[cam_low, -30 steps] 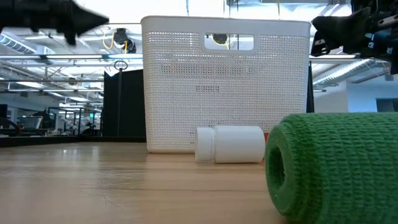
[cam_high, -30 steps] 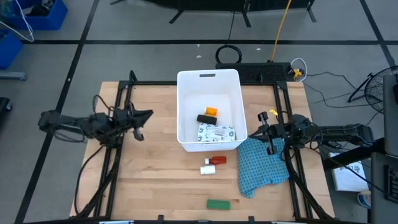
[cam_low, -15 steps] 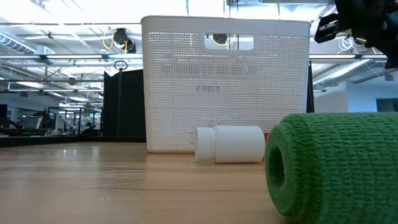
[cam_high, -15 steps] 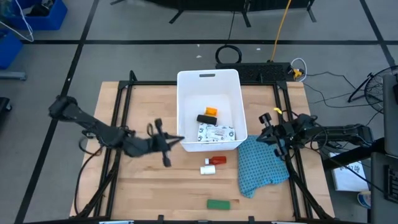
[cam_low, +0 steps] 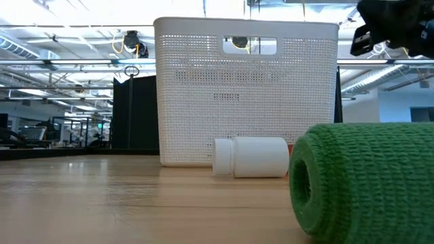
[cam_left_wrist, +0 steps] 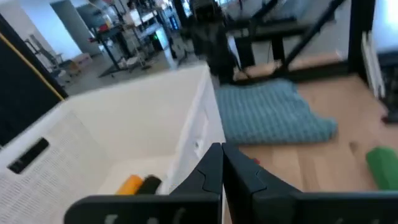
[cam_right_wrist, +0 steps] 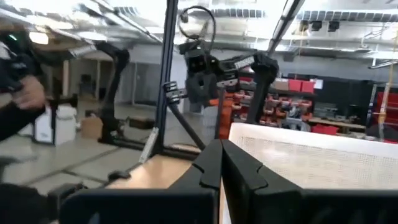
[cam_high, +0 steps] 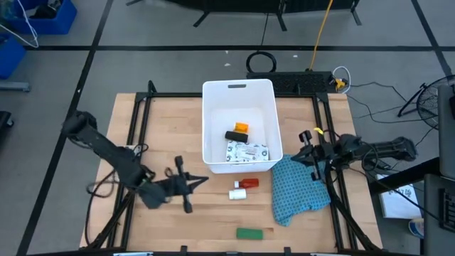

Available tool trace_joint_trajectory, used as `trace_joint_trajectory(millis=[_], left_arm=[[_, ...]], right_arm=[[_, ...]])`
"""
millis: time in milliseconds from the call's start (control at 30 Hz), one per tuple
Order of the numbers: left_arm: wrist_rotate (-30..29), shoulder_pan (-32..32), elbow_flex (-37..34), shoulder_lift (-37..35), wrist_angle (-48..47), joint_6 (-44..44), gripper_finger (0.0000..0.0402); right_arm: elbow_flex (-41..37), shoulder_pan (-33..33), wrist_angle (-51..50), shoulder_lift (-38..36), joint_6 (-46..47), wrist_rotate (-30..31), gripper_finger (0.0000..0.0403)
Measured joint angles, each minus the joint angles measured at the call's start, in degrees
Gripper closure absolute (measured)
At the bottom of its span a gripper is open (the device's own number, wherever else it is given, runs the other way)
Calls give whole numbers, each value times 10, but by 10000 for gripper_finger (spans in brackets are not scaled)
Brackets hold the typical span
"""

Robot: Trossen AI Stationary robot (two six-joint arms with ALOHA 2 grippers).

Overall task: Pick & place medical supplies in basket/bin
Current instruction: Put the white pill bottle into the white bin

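The white tub (cam_high: 213,96) stands at the table's middle and holds the orange piece (cam_high: 242,127), the black block (cam_high: 235,136) and the white-green packet (cam_high: 247,151). The small red bottle (cam_high: 249,183), the small white bottle (cam_high: 237,193) and the green bar (cam_high: 249,232) lie on the table in front of the tub. My left gripper (cam_high: 205,179) is shut and empty, above the table near the tub's near left corner, pointing toward the bottles. My right gripper (cam_high: 298,151) is shut and empty, to the right of the tub, above the cloth.
A blue-teal patterned cloth (cam_high: 302,188) lies at the near right, beside the tub and bottles. Black frame rails (cam_high: 135,142) run along the table's left and right sides. In the low view the green bar (cam_low: 366,183) fills the near right and the white bottle (cam_low: 251,157) lies before the tub (cam_low: 247,88).
My left gripper has swung from the table's left edge toward the middle and the near edge, ending close to the tub's near left corner and the bottles, and has left the low view. My right gripper has shifted slightly by the tub's right side. The supplies have not moved.
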Motion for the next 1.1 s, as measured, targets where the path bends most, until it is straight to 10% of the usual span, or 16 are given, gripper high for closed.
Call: trace_joint_trajectory(millis=[400,700,1100], left_arm=[[148,45,94,190,-9,-57,374],[256,80,255,334,-188,-117,220],[363,137,253,370,-217,-154,54]], right_arm=[[0,35,-15,3,-38,19,403],[0,35,-36,3,-38,18,403],[0,35,-38,3,-34,18,403]])
